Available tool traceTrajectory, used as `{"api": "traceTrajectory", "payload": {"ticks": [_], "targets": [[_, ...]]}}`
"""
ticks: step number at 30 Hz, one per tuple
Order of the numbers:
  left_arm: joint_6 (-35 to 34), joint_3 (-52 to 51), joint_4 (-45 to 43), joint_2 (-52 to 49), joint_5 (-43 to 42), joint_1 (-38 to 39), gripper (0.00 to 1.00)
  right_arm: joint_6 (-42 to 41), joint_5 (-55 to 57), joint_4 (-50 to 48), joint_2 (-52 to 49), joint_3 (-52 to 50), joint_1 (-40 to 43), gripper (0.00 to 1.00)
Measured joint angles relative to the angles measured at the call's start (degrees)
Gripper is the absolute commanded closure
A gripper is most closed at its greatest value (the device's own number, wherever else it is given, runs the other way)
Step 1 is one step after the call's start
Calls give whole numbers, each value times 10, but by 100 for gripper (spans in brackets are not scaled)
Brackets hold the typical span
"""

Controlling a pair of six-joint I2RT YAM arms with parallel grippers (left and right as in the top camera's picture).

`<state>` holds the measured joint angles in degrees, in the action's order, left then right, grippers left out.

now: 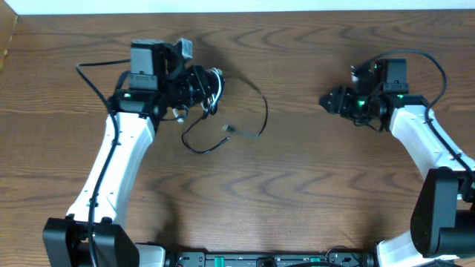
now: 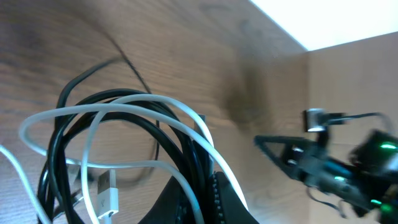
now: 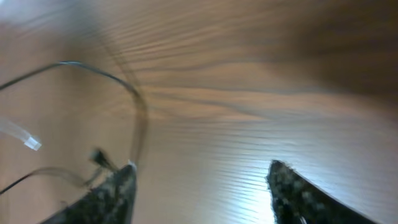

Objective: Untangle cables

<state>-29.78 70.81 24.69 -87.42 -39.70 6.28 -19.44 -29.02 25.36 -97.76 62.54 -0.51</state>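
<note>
My left gripper (image 1: 210, 89) is shut on a bundle of cables at the upper left of the table. In the left wrist view its jaws (image 2: 208, 186) pinch several black cables (image 2: 68, 106) and a white cable (image 2: 124, 107) whose USB plug (image 2: 107, 190) hangs loose. A thin black cable (image 1: 256, 111) loops out over the table to the right, ending in a small plug (image 1: 228, 130). My right gripper (image 1: 330, 100) is open and empty at the upper right, apart from the cables. In the right wrist view its jaws (image 3: 202, 186) frame bare wood, with the black cable loop (image 3: 134, 99) far off.
The wooden table (image 1: 297, 185) fills the view, with a pale wall edge (image 1: 223, 6) at the back. Thicker black arm wires (image 1: 434, 63) run along the left arm (image 1: 93, 74) and the right arm.
</note>
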Motion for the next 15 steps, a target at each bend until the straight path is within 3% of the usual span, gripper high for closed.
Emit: {"api": "traceTrajectory", "payload": {"ticks": [8, 15], "targets": [[7, 0, 14, 0, 189, 71, 92, 7, -124, -41, 0, 0, -55, 25], [-46, 0, 1, 0, 272, 74, 93, -10, -150, -89, 0, 0, -76, 25]]}}
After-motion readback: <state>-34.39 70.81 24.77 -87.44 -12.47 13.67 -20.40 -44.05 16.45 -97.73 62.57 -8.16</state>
